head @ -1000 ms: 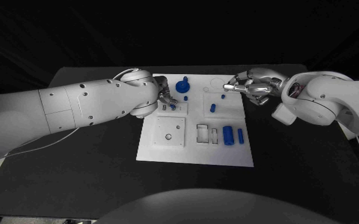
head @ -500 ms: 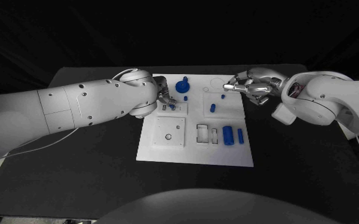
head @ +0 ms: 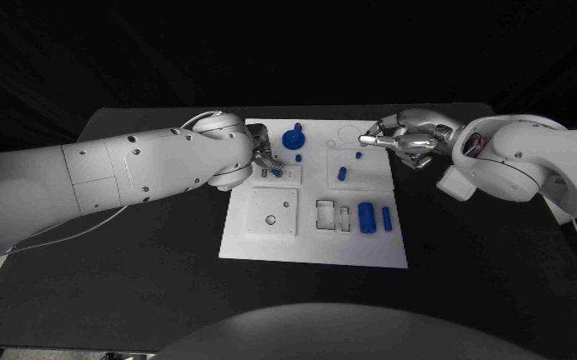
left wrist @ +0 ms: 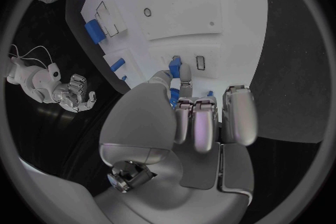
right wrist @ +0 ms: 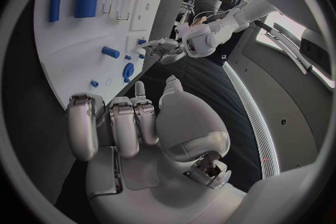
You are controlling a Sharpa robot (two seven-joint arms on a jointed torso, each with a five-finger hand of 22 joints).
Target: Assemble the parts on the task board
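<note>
A matte black bench [head: 144, 293] spans the foreground, and a thin white cable [head: 72, 231] trails across its left side

**Task board and blue parts**

The white task board [head: 315, 247] lies flat on the black tabletop [head: 144, 293]. At its far edge sits a round blue knob-like part [head: 294, 138]. A short blue peg [head: 342, 173] lies mid-board, a tiny blue piece [head: 357, 156] just beyond it. Near the right edge, a wide blue cylinder [head: 365, 217] and a slim blue bar [head: 387, 217] lie side by side (both lengthwise, apart).
</note>
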